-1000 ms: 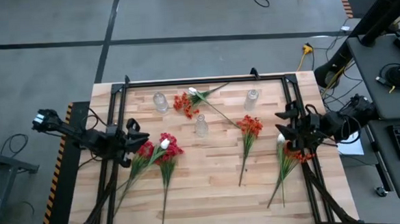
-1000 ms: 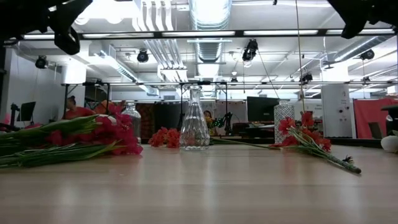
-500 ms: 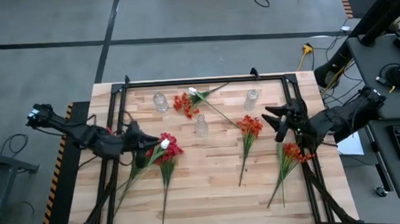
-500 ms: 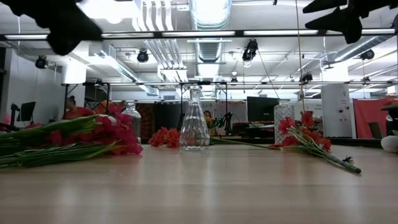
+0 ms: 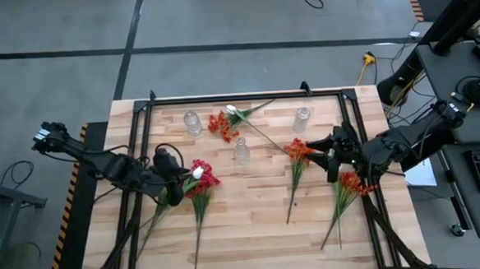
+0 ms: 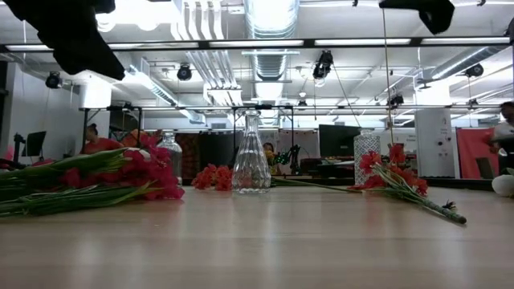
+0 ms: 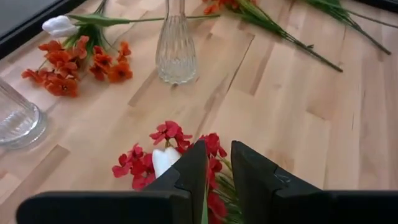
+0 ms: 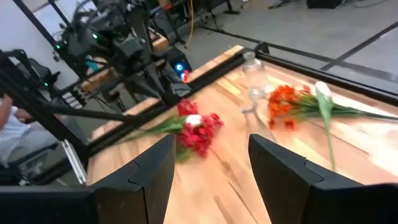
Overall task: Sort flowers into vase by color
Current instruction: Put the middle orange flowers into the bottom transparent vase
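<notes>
My left gripper (image 7: 216,180) has come down to hover above the red flowers (image 5: 199,176) near the table's (image 5: 253,224) left edge, fingers almost together and empty. My right gripper (image 8: 208,165), fingers apart, has swung inward toward the orange flowers (image 5: 300,151). Both picks seem imminent; every vase (image 5: 241,150) is empty.

Red flowers (image 5: 199,176) with one white bloom (image 7: 163,160) lie flat directly ahead of the left gripper (image 7: 214,168), stems toward the near edge. Orange sprays (image 5: 298,152) lie flat beside the right gripper (image 5: 330,150); another orange bunch (image 5: 220,124) lies among the vases (image 5: 241,151).
</notes>
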Available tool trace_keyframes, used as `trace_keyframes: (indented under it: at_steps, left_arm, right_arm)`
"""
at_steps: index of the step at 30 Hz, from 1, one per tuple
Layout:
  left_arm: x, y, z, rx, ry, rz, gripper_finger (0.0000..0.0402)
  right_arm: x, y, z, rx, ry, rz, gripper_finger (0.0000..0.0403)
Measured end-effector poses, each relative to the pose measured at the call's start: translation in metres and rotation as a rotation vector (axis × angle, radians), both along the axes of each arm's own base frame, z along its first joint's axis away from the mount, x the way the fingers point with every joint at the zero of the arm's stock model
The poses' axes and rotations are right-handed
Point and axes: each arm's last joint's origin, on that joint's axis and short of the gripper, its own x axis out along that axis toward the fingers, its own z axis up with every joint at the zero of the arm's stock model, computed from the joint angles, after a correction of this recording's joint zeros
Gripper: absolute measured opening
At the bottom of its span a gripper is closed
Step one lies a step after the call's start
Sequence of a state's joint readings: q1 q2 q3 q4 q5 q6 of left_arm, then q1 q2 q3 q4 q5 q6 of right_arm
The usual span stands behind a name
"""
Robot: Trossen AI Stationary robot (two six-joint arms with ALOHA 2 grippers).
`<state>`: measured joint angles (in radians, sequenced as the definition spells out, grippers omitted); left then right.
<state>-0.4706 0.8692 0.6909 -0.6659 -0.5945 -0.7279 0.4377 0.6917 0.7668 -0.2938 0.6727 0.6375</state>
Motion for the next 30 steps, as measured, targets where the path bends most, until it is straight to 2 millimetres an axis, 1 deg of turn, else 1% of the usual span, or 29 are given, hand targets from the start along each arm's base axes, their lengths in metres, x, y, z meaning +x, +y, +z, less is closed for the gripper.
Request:
trace_keyframes:
  at_steps: [4,7,10,13,17,20,22,25,27,30]
  left_arm:
    - [0.002,0.0,0.012,0.056,-0.019,-0.034,0.0059]
    - [0.003,-0.001,0.022,0.101,-0.03,-0.074,0.0059]
    - [0.004,-0.001,0.03,0.148,-0.042,-0.099,0.0059]
    - [0.004,-0.001,0.032,0.167,-0.041,-0.097,0.0059]
    - [0.004,0.0,0.029,0.193,-0.027,-0.109,0.0059]
    - [0.004,0.0,0.027,0.247,-0.013,-0.108,0.0059]
    - [0.004,0.002,0.028,0.306,-0.021,-0.08,0.0059]
    - [0.005,0.004,0.03,0.382,-0.048,0.008,0.0059]
    - [0.005,0.005,0.031,0.41,-0.061,0.049,0.0059]
    - [0.005,0.006,0.031,0.419,-0.062,0.059,0.0059]
  right_arm:
    - [0.004,0.002,0.018,0.009,-0.051,-0.012,0.0196]
    - [0.009,0.003,0.023,0.031,-0.051,-0.022,0.0196]
    - [0.015,0.002,0.028,0.133,-0.07,-0.086,0.0196]
    - [0.022,0.0,0.03,0.214,-0.046,-0.155,0.0196]
    - [0.034,0.0,0.017,0.304,0.087,-0.278,0.0196]
    - [0.046,0.004,0.002,0.349,0.201,-0.359,0.0196]
    - [0.054,0.007,-0.006,0.384,0.276,-0.392,0.0196]
    - [0.067,0.01,-0.017,0.398,0.394,-0.444,0.0196]
    - [0.075,0.011,-0.024,0.399,0.466,-0.485,0.0196]
    - [0.086,0.01,-0.034,0.432,0.603,-0.513,0.0196]
